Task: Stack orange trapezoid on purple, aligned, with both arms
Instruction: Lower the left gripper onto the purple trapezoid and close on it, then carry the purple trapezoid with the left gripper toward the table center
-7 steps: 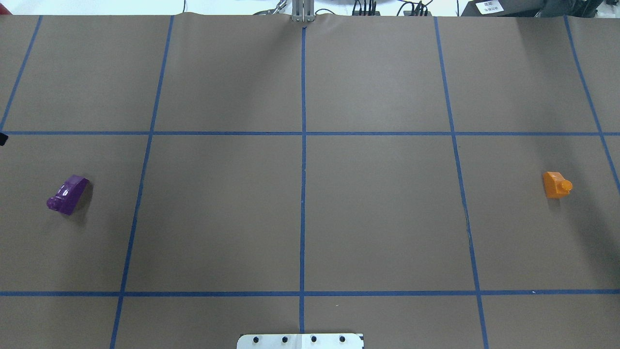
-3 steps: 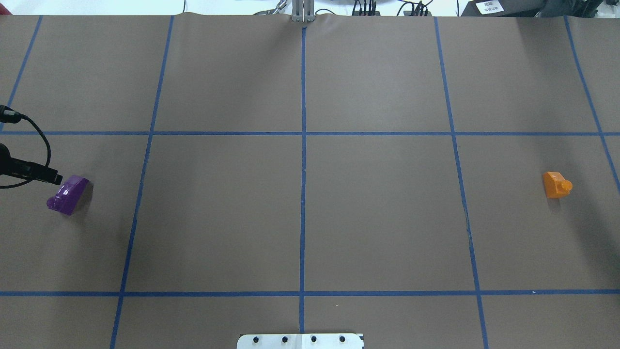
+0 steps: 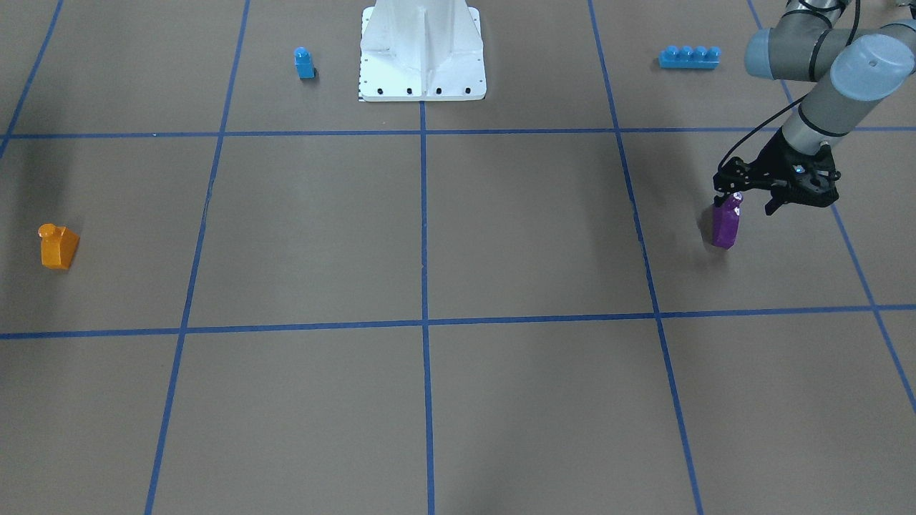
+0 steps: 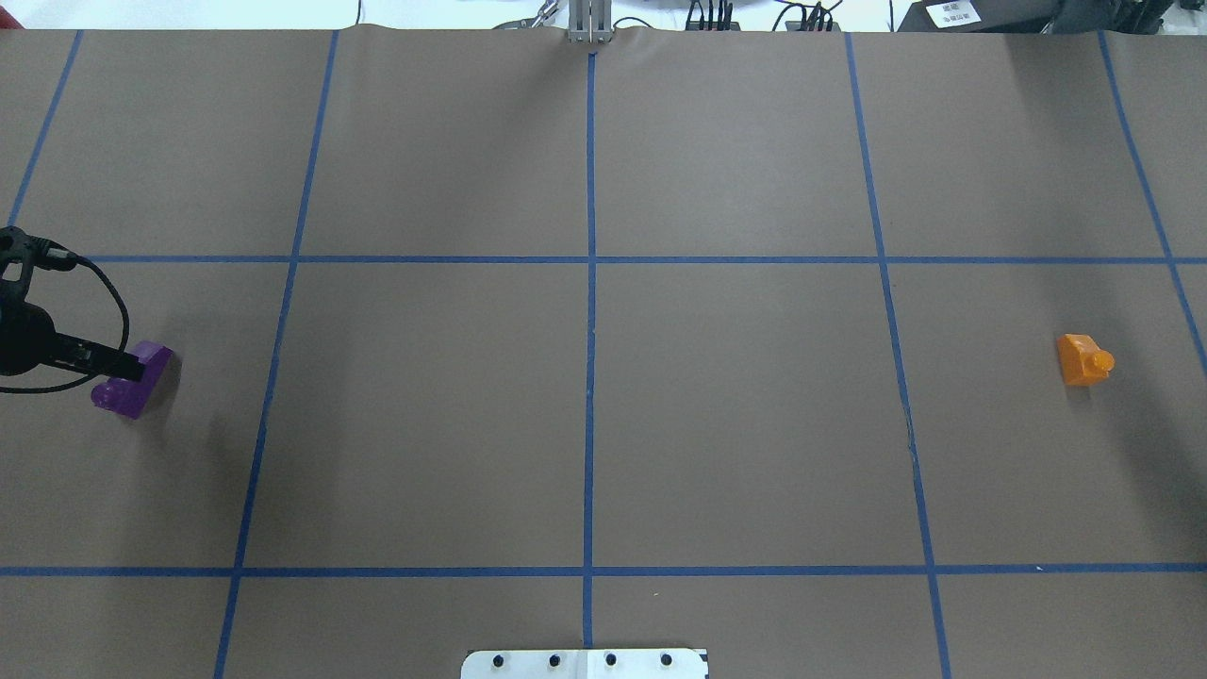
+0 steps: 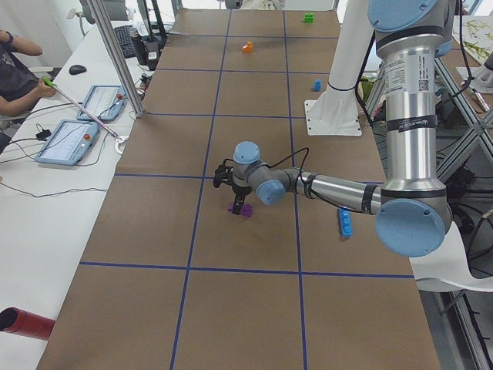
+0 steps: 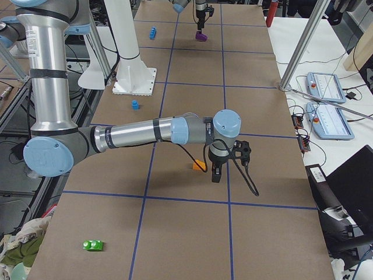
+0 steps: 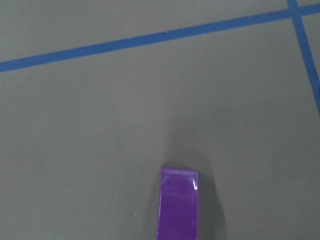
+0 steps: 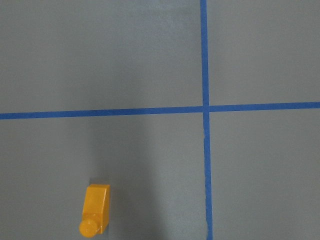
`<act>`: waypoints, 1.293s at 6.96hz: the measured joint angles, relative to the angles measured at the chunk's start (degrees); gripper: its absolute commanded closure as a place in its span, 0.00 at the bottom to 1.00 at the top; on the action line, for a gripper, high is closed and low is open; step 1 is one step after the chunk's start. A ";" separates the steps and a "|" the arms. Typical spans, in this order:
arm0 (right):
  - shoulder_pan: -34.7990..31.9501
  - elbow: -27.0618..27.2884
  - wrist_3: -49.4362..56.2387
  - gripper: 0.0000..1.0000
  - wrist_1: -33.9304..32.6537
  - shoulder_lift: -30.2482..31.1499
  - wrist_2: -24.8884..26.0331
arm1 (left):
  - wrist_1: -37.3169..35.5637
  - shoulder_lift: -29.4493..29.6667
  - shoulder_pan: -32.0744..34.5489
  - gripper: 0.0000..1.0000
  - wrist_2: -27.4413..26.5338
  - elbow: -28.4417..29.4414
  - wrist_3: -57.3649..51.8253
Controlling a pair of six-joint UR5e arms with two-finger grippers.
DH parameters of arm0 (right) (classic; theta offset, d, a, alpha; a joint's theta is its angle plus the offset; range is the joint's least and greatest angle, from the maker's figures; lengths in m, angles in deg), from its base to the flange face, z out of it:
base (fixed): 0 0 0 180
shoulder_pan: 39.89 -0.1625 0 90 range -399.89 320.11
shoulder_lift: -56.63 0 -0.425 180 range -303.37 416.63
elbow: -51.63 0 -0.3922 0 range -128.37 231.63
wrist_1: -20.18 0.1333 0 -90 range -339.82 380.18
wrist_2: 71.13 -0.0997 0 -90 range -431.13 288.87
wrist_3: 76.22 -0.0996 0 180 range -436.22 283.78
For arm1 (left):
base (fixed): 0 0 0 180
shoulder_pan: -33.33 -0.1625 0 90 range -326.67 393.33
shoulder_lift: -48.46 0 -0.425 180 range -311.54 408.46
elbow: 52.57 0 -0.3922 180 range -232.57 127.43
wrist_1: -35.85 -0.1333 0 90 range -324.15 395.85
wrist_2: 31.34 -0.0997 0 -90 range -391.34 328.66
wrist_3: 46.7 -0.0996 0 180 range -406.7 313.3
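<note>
**Well apart: orange (image 4: 1084, 360) and purple (image 4: 132, 387) sit at opposite ends**

Now, orange sits alone on the table (image 4: 735, 424), far out on the robot's right, stud up in the front view and free of any grip. The right gripper (image 6: 217, 175) hangs just beside it, well above the paper. Only the side camera catches that gripper, so I cannot tell how wide it stands.

Over to the other end. Purple stands on the robot's left, and the left gripper (image 3: 754, 203) hovers right over it. Its jaws are spread and hold nothing. One finger (image 3: 737, 194) sits just above purple's stud, the other hangs off to the outer side. Whether that near finger touches the brick, I cannot say.

Back by the white base (image 3: 422, 50) sit a small blue brick (image 3: 304, 63) and a long blue brick (image 3: 689, 56). A green brick (image 6: 93, 245) lies near the table's right end.
</note>
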 measured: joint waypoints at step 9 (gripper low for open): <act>0.07 -0.01 -0.09 0.00 -0.05 -0.60 -1.02 | 0.05 0.17 -2.75 1.00 -0.66 1.27 -1.34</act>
